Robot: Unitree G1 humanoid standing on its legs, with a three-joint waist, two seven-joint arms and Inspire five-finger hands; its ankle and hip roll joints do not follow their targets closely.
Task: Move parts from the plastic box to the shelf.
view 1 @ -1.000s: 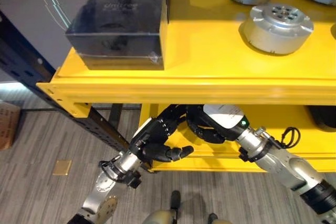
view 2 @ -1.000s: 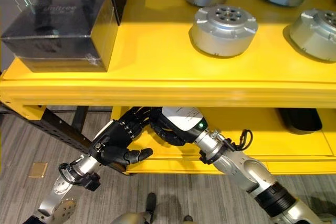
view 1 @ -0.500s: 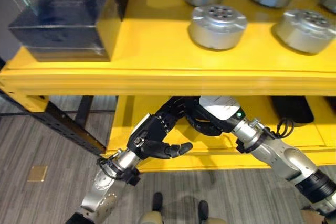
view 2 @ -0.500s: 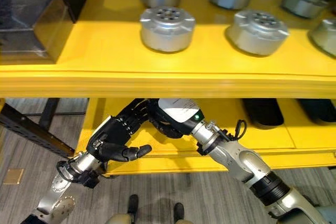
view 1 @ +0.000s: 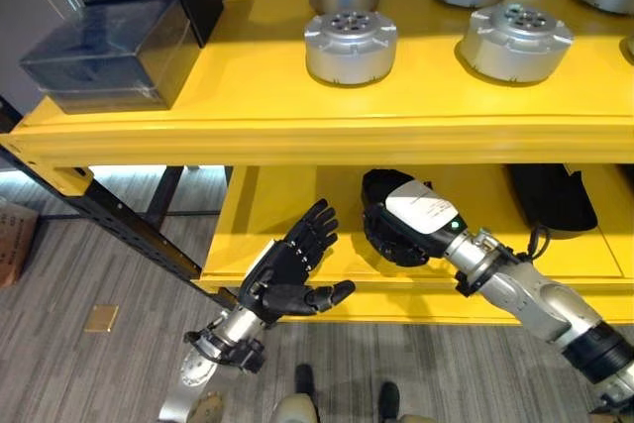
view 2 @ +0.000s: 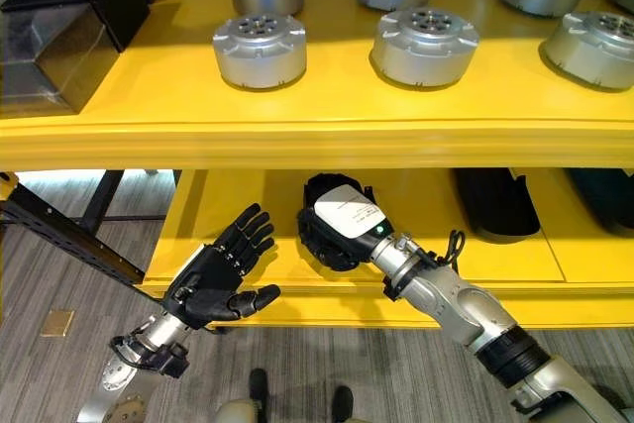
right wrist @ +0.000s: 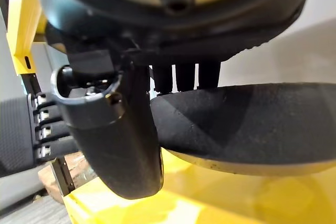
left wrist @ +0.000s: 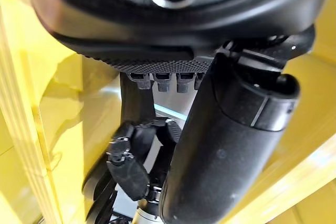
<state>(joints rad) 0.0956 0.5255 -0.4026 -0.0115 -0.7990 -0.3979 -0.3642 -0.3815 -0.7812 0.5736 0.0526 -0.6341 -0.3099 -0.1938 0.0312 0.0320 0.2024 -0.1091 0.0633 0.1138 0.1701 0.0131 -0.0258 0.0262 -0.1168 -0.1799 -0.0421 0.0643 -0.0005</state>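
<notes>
At about ten o'clock on the top yellow shelf sit three dark boxes. My left hand hangs at seven o'clock, in front of the lower shelf's edge — fingers straight and spread, thumb out to the side, holding nothing.

Toward the centre, my right hand reaches in over the lower shelf, wrapped on a long dark tray-like part that rests on the yellow surface; in the right wrist view my thumb and fingers are curled round the black tray's edge.

From twelve to two o'clock the upper shelf carries rows of silver round parts — flanged discs with holes on their top faces, standing apart from one another. At three o'clock on the lower shelf lies another dark part, with one more dark shape at the far right edge.
</notes>
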